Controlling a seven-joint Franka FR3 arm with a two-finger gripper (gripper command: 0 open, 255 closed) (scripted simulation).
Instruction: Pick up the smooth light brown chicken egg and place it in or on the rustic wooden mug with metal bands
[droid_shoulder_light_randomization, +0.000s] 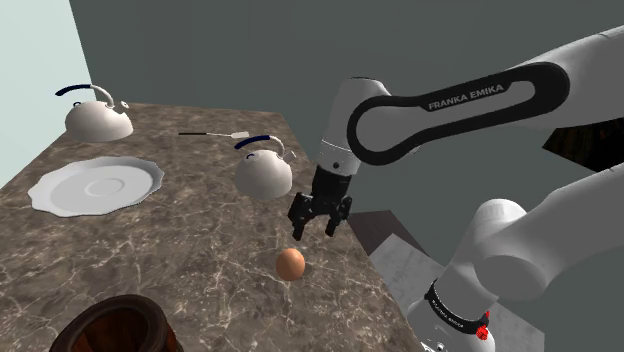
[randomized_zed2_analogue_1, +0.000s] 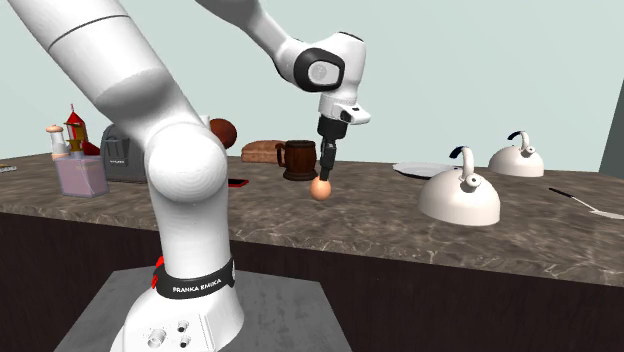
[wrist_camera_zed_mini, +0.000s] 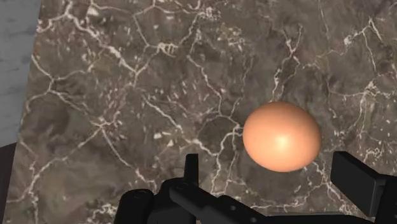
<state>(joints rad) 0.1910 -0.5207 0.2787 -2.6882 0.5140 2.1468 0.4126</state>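
Reading across the shoulder view from its left: a white scalloped plate (droid_shoulder_light_randomization: 97, 186) lies by the left edge of the marble table (droid_shoulder_light_randomization: 200, 262), with a white kettle (droid_shoulder_light_randomization: 98, 118) behind it at the far corner. The dark wooden mug (droid_shoulder_light_randomization: 115, 325) stands at the near edge. A thin utensil (droid_shoulder_light_randomization: 215, 133) lies along the far edge, and a second kettle (droid_shoulder_light_randomization: 264, 170) stands near it. The light brown egg (droid_shoulder_light_randomization: 290, 263) rests near the right edge, well apart from the mug. The end effector (droid_shoulder_light_randomization: 313, 230) hangs just above the egg, fingers spread, gripping nothing.
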